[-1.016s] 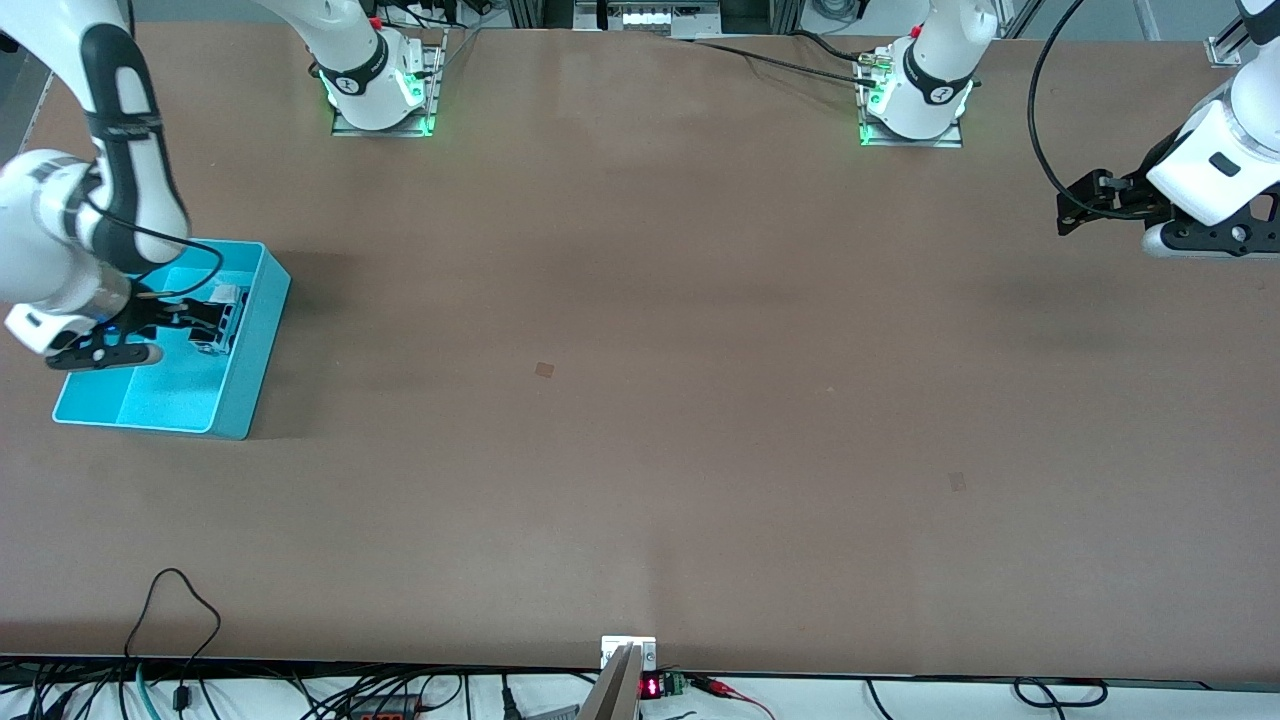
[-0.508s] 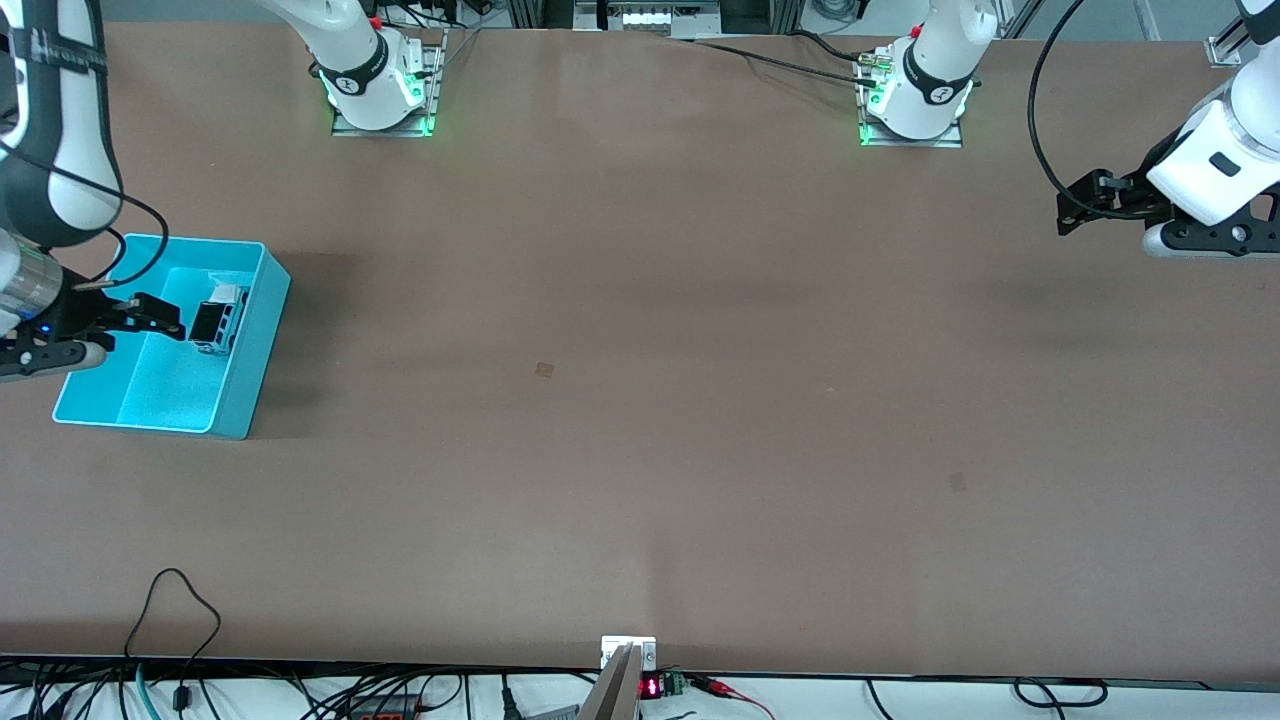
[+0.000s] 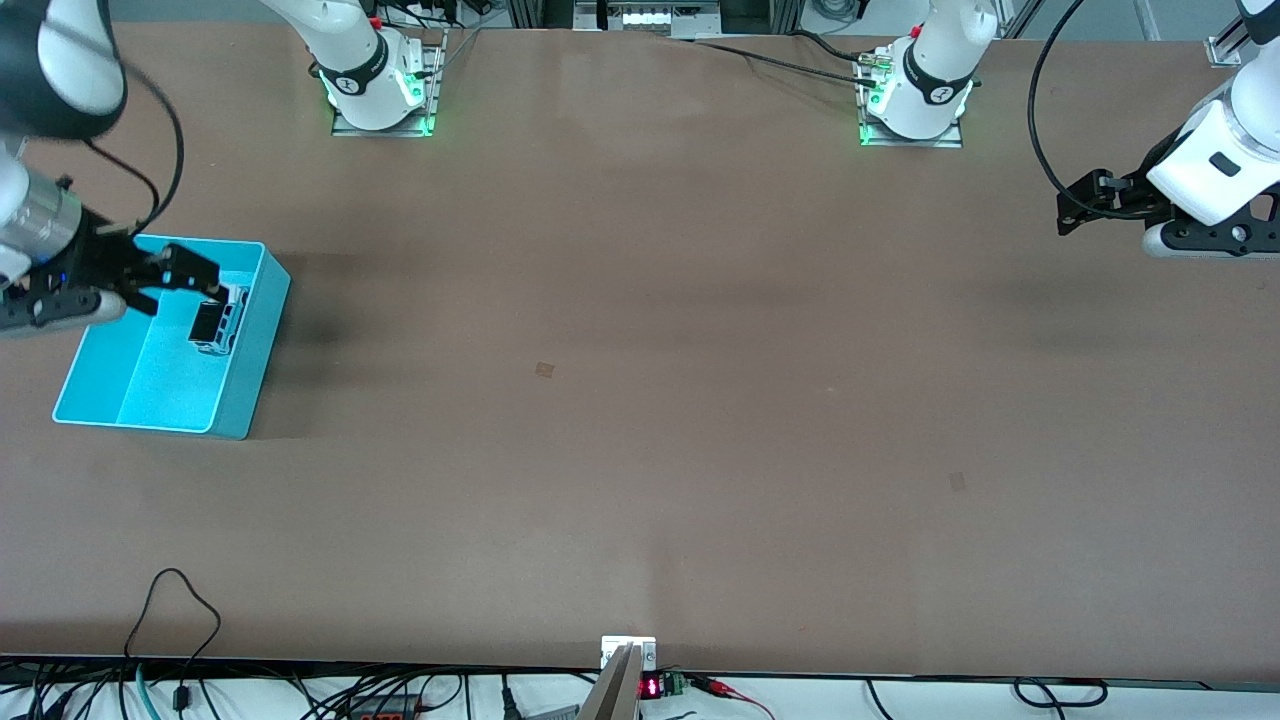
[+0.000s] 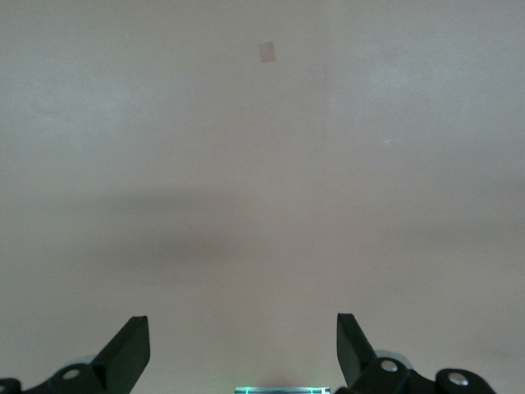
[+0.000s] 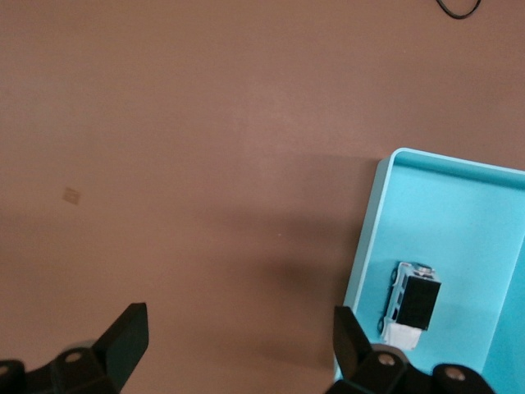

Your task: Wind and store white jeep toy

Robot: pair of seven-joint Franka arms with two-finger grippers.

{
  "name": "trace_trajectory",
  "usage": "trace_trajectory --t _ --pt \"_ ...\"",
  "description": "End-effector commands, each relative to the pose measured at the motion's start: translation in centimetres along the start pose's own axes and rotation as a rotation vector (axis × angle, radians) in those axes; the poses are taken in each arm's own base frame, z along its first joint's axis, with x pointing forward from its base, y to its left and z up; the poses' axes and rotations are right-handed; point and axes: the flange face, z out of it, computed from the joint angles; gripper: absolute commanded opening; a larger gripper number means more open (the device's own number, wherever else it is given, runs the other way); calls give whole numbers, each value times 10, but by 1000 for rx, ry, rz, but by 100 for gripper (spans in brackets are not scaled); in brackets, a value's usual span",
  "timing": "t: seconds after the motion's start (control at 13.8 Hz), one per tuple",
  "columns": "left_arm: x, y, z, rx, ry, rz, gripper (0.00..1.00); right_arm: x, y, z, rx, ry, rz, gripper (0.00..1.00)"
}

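Jeep, i.e. the white jeep toy [image 3: 219, 322] [image 5: 412, 303], lies inside the turquoise bin [image 3: 246, 360] [image 5: 366, 246], close to the bin wall that faces the table's middle, w/ nothing touching it. We see the right gripper [image 3: 185, 278] [image 5: 238, 338] up in the air over the bin's edge farther from the front camera, fingers spread wide & empty. We find the left gripper [image 3: 1085, 200] [image 4: 244, 343] waiting over bare table well away from the bin, at the left arm's end, likewise wide open w/ nothing held.

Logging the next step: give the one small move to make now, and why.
Probably lift the right gripper clear of the bin toward its base. The jeep already lies in the bin beside the wall, the right gripper is open and empty above it, and the left gripper waits open at its own end of the table.
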Motion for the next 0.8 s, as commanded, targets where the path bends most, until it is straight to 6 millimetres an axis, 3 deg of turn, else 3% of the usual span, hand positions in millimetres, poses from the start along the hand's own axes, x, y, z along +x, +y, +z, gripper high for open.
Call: trace_trajectory --t 0.0,0.29,0.58,0.73 --pt "1 1 -6 -12 -5 18 100 -18 -32 -31 -55 8 13 100" --pt "1 1 -7 -12 -4 18 100 -32 -55 -66 -79 -18 41 100" --pt "1 1 -7 -12 -4 18 100 -27 -55 -94 -82 -7 39 100" --pt "1 1 -7 -12 -4 18 100 -26 -55 -98 -82 -4 38 100"
